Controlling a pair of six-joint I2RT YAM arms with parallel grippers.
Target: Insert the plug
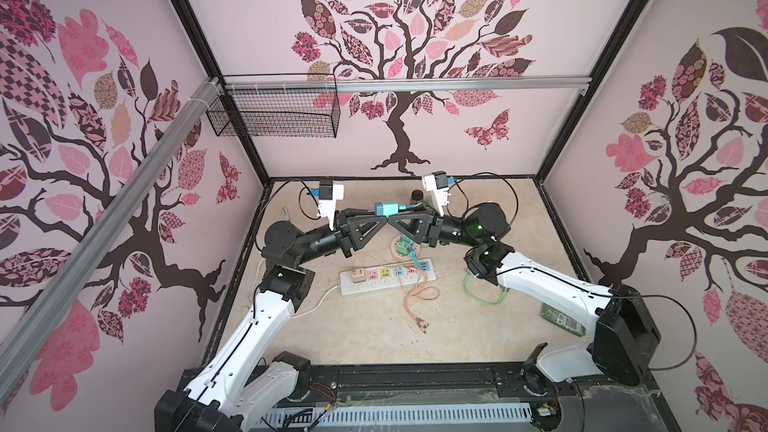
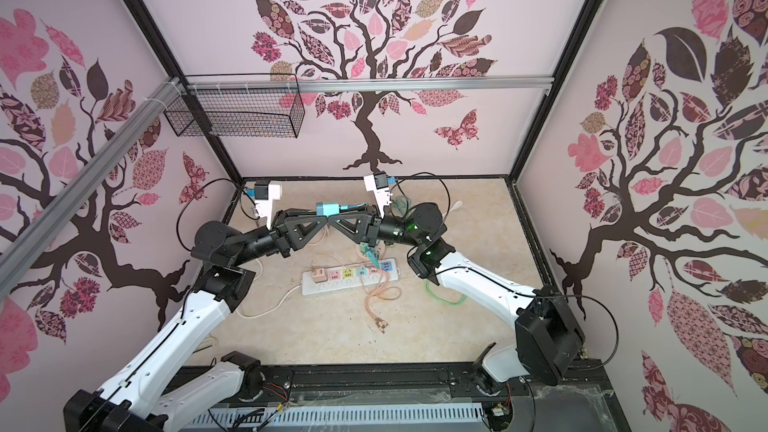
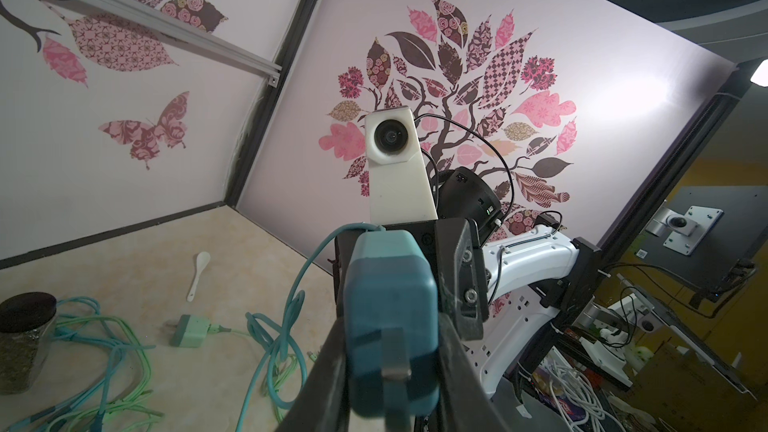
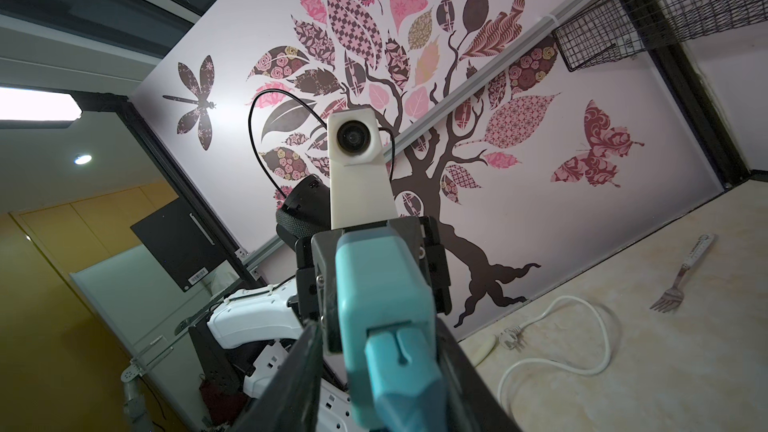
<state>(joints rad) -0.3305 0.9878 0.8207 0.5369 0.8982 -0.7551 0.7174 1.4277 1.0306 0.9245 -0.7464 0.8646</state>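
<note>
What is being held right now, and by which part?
The blue plug: the left gripper clamps its pronged end; the right gripper flanks its cable end, grip unclear.

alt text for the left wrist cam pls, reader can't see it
The left pincer grips a blue plug close up, metal prong toward the camera. Beyond it the other arm's white wrist camera faces back. On the beige table: a green adapter, tangled cables, a white spoon, a jar.

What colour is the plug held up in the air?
The plug is teal blue, clearest in the left wrist view.
</note>
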